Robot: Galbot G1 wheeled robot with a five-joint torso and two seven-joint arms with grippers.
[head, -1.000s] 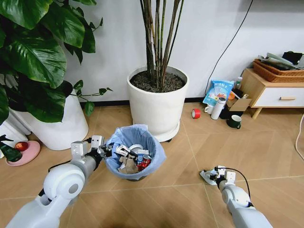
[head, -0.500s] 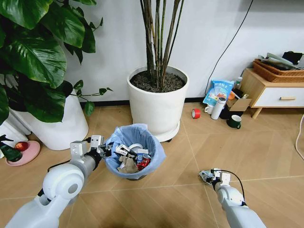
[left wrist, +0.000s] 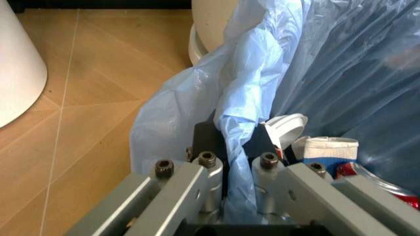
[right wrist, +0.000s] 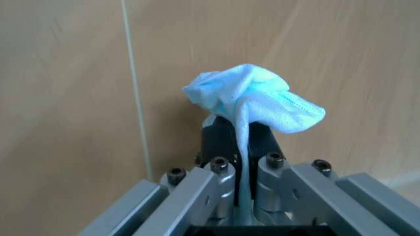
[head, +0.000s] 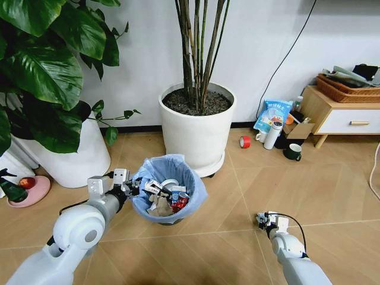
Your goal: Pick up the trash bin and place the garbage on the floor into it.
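Observation:
The trash bin [head: 178, 164], dark with a crinkly light blue bag, stands on the floor before the middle plant pot. Garbage [head: 164, 198] fills it: paper wads, wrappers and a red can [left wrist: 375, 175]. My left gripper [head: 132, 187] is shut on the bin's left rim, and the left wrist view shows its fingers [left wrist: 208, 169] pinching the bag [left wrist: 253, 93]. My right gripper [head: 261, 218] is low over the floor to the bin's right. It is shut on a pale blue scrap [right wrist: 253, 98], which bunches up above the fingertips.
A large white pot [head: 198, 133] stands just behind the bin, and another [head: 80, 157] stands to the left under big leaves. A red tape roll [head: 245, 141], a white thermos [head: 272, 135], a dark mug [head: 293, 152] and a wooden cabinet [head: 341, 116] lie at the back right. A pink dish [head: 27, 190] sits far left.
The right arm has shifted a little. The pale scrap that lay flat at its fingertips is now bunched in the gripper. The left arm and the bin have not moved.

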